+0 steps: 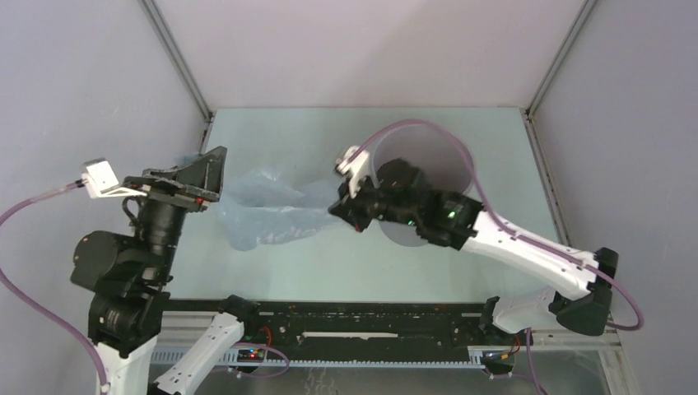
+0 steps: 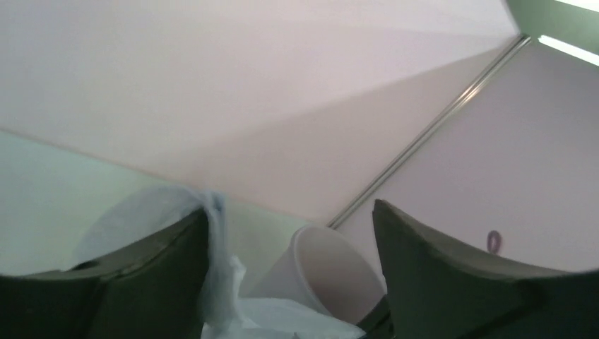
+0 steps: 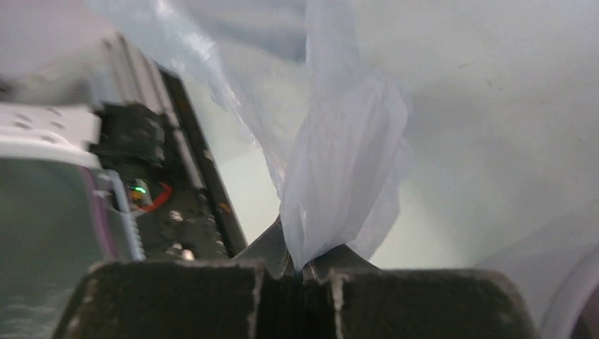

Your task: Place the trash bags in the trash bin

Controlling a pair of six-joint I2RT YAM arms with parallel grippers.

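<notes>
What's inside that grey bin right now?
The part of the bin that shows looks bare grey inside. The right arm covers the rest, so that part cannot be seen. The blue bag is outside, left of the bin, pinched by the right gripper.

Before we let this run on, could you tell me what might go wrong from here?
1. The right end effector pinches only a thin fold of the trash bag; it may slip out.
2. The bag is draped over one finger of the open left end effector, so pulling might snag or tear it.
3. The right arm lies across the trash bin, which it could knock over.
</notes>
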